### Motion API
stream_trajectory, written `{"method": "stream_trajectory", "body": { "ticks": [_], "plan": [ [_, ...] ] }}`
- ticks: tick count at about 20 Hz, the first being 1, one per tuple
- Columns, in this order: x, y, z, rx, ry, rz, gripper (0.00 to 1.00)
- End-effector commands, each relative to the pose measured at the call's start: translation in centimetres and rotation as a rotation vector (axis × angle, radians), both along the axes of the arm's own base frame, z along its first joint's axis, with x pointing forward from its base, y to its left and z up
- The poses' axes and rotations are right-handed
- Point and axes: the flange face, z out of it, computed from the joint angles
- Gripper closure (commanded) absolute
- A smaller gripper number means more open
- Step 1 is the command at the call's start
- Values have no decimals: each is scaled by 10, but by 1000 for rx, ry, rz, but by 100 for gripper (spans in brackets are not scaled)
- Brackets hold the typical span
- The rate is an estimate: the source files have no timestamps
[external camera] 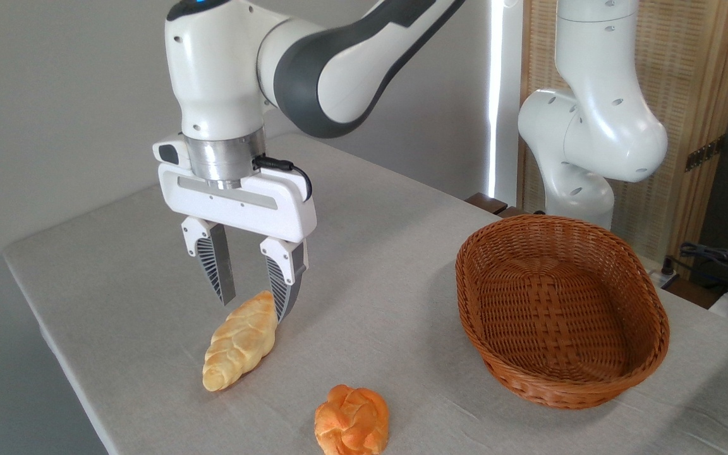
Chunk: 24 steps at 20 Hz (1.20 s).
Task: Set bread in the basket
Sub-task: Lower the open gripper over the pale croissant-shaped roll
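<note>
At the left, the gripper [253,302] hung over the far tip of the bread [240,341], fingers spread and holding nothing. The loaf lay on the table [117,265], well apart from the basket [560,309] at the right (the orange bun [352,421] sat nearer the camera). It looked light and slightly squashy; a gentle pinch across its thicker middle seemed safer than the tapered end.

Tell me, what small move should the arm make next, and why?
Probably lower the hand a little further. Its fingers are open above the far tip of the braided loaf, which lies on the table, not yet around its middle. The basket is empty.
</note>
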Motion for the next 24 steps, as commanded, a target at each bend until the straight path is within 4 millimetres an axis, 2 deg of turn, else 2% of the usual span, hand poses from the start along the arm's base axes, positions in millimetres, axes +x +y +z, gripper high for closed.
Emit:
{"method": "stream_trajectory", "body": {
  "ticks": [1, 5, 20, 21, 22, 24],
  "plan": [
    [1, -19, -16, -23, -27, 44, 0],
    [-5, -26, -37, -12, -24, 34, 0],
    [-8, -27, -55, -22, -51, 71, 0],
    [-8, -27, -56, -21, -50, 70, 5],
    [-7, -27, -55, -23, -59, 71, 17],
    [-7, -26, -58, -24, -66, 71, 32]
  ]
}}
